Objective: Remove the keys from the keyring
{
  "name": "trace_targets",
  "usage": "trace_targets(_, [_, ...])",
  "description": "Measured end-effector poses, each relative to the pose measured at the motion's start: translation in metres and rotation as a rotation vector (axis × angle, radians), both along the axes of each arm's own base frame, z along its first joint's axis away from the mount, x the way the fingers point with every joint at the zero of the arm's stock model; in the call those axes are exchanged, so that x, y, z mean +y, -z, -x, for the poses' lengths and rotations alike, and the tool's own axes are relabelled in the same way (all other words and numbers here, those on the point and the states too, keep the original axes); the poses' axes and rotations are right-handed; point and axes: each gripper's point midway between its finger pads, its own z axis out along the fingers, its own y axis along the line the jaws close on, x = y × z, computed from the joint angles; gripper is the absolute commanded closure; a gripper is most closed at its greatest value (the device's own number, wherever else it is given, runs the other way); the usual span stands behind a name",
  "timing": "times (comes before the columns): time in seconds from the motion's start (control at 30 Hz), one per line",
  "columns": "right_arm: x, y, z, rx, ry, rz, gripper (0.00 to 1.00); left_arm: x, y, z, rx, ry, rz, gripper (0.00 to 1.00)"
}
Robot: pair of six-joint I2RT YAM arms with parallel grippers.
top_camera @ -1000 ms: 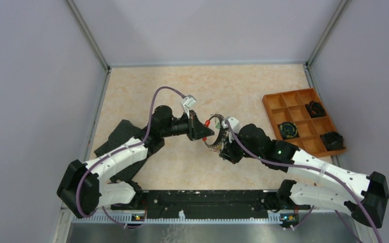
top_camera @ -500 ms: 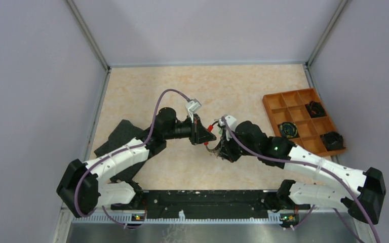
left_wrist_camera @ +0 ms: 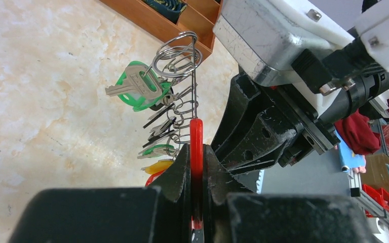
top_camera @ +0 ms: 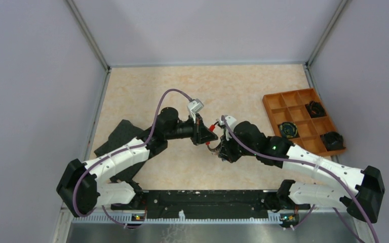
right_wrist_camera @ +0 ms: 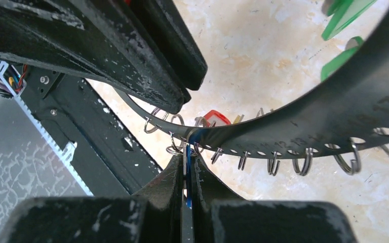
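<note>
**Table** [top_camera: 147, 96]: pale marbled top. An orange compartment tray [top_camera: 288, 93] stands at its right side, well apart from both grippers.

**Arms:** the left arm [top_camera: 116, 157] and the right arm [top_camera: 314, 167] reach inward and meet over the middle of the table.

**Left gripper** [left_wrist_camera: 196, 154]: fingers [left_wrist_camera: 180, 172] almost fully closed, with only the keyring's red sleeve [left_wrist_camera: 196, 136] pinched between them.

**Right gripper** [right_wrist_camera: 188, 159]: fingers [right_wrist_camera: 167, 182] pressed together on a blue key head [right_wrist_camera: 188, 149], seen edge-on as a thin strip just under the ring's band.

**Keyring** [left_wrist_camera: 194, 76]: held between the two grippers, left of the tray. In the left wrist view it is edge-on, a thin line running straight away from the fingertips. In the right wrist view it is a dark curved band [right_wrist_camera: 334, 116], perforated and sweeping across the frame above the fingers. Small split rings [right_wrist_camera: 304, 162] hang through its holes.

**Keys:** clustered along one side of the ring.
- The green key [left_wrist_camera: 141, 88] lies crosswise to the ring, its blade pointing away from it.
- The red key head [right_wrist_camera: 217, 118] sits just beyond the band near the right fingertips.
- Dark, green and yellow heads stack below the green key; their directions cannot be told.
</note>
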Motion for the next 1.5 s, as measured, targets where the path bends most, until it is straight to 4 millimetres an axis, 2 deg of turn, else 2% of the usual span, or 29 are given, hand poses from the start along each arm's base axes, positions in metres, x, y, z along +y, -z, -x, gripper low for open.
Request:
trace_targets(0.6, [-0.001, 0.001, -0.003, 0.030, 0.066, -0.010, 1.00, -0.002, 0.005, 0.003, -0.016, 0.000, -0.029, 1.00])
trace_targets(1.07, [-0.005, -0.007, -0.006, 0.014, 0.119, -0.042, 1.00, 0.002, -0.007, 0.002, -0.063, -0.021, -0.014, 1.00])
trace_targets(1.33, [-0.013, 0.001, -0.003, 0.018, 0.138, -0.038, 1.00, 0.003, -0.006, 0.001, -0.058, -0.034, -0.018, 1.00])
trace_targets(1.5, [-0.015, -0.003, -0.003, 0.006, 0.143, -0.051, 1.00, 0.006, -0.006, -0.001, -0.050, -0.064, -0.021, 1.00])
